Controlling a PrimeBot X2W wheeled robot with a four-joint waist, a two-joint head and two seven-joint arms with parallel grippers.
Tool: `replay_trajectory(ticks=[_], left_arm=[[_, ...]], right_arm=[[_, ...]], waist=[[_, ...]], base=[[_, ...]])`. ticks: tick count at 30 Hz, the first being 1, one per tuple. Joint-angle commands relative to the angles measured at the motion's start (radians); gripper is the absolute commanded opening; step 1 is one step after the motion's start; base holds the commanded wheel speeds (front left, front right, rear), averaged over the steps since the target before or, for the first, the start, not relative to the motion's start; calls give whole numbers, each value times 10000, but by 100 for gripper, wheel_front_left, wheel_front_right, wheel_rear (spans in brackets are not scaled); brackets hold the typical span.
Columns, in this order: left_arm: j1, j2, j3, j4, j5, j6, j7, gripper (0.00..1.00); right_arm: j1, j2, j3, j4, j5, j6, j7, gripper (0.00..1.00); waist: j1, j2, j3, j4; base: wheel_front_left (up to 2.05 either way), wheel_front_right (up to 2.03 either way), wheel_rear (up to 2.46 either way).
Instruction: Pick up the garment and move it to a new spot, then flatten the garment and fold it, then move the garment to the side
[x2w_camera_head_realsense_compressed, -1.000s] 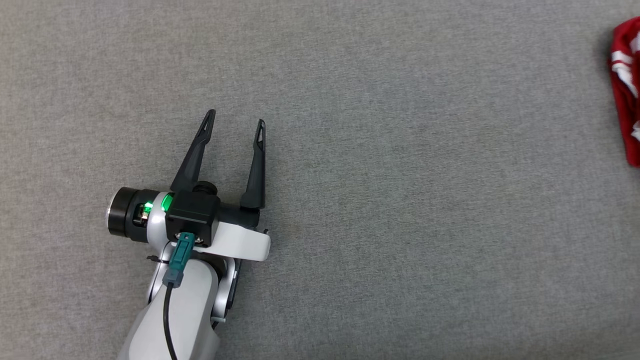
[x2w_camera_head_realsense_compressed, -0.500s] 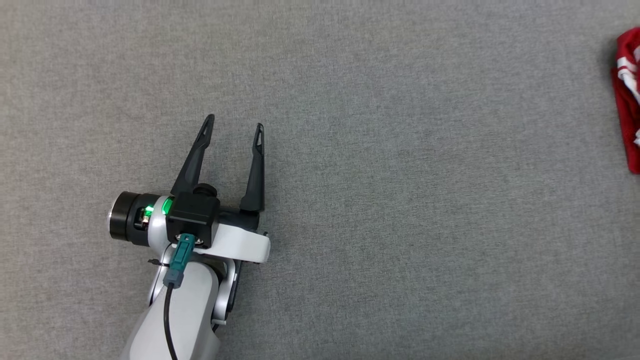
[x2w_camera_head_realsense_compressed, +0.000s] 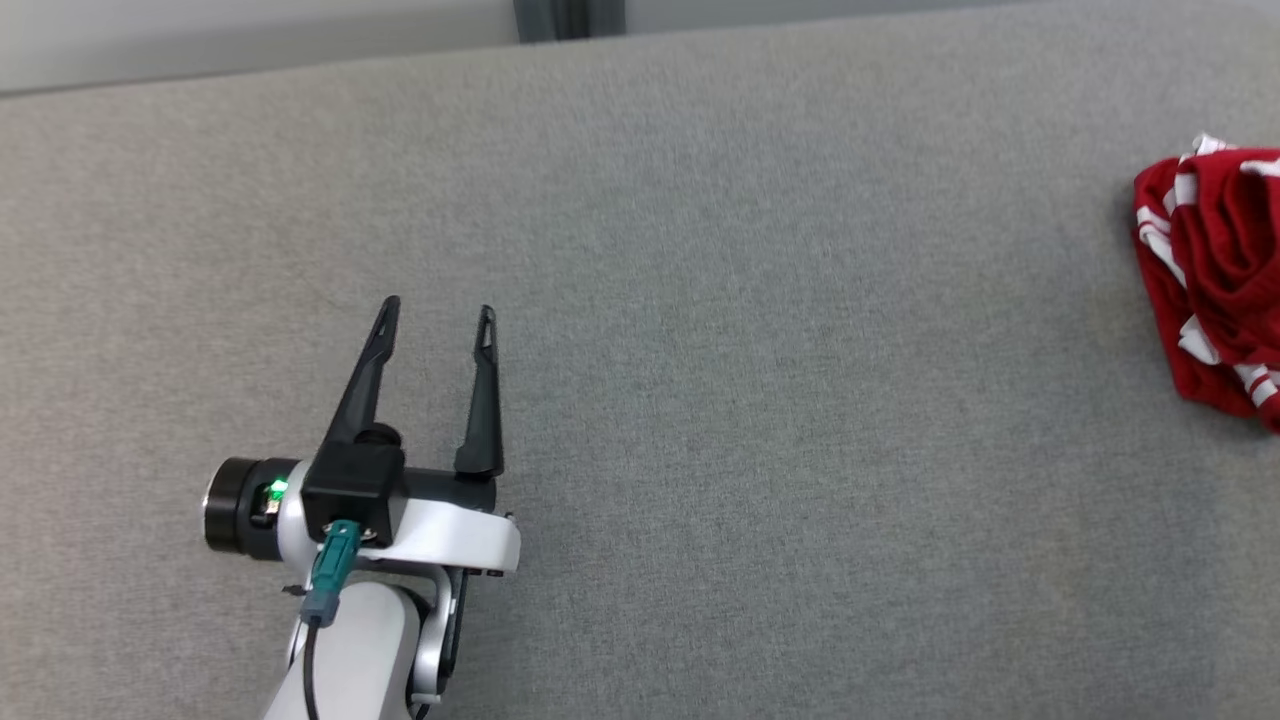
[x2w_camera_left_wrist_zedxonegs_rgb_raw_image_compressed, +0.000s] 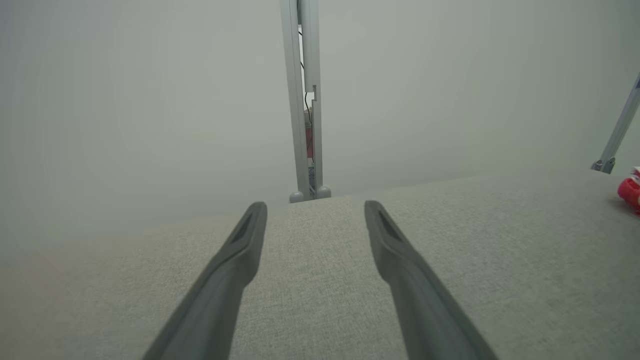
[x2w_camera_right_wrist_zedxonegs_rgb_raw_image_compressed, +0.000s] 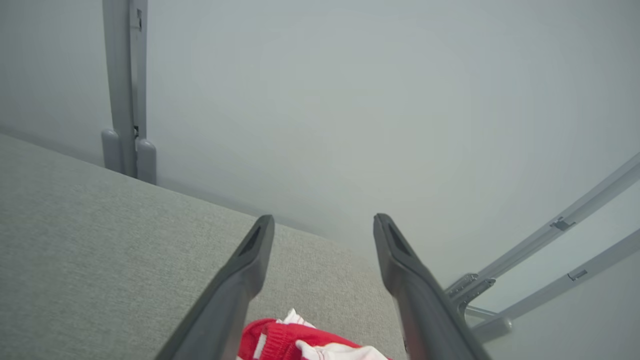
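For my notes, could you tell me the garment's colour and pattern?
The garment is red with white stripes, clearest in the head view.

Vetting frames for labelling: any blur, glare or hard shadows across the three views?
Head view: sharp, evenly lit, soft shadow beside the cropped garment. Left wrist view: left end effector soft-edged, wall hazy. Right wrist view: same haze, right end effector soft too.

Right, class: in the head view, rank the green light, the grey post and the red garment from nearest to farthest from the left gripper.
1. Green light: on the arm's wrist, just behind the left gripper.
2. Grey post: beyond the far edge of the grey surface, ahead and slightly right.
3. Red garment: bunched at the far right, clearly farthest.
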Motion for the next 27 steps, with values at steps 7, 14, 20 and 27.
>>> replay_trajectory(ticks=[7, 14, 20, 27], left_arm=[[854, 35, 606, -354, -201, 71, -24, 100], [1675, 30, 948, -480, -280, 19, -24, 100], [2416, 33, 1160, -718, -466, 133, -24, 100], [3149, 36, 1244, -551, -1237, -217, -24, 100]], right_arm=[[1952, 1507, -1026, -1834, 177, 0, -1526, 100], [4003, 3265, -2327, -2949, -173, 0, -2018, 100], [6056, 4881, -3359, -3947, -1416, 1, -2118, 100], [7817, 5682, -3705, -4947, -2408, 1, -2107, 100]], waist=[[0, 0, -1559, 432], [0, 0, -2317, 590], [0, 0, -2803, 761], [0, 0, -3109, 830]], base=[[0, 0, 0], [0, 0, 0], [0, 0, 0], [0, 0, 0]])
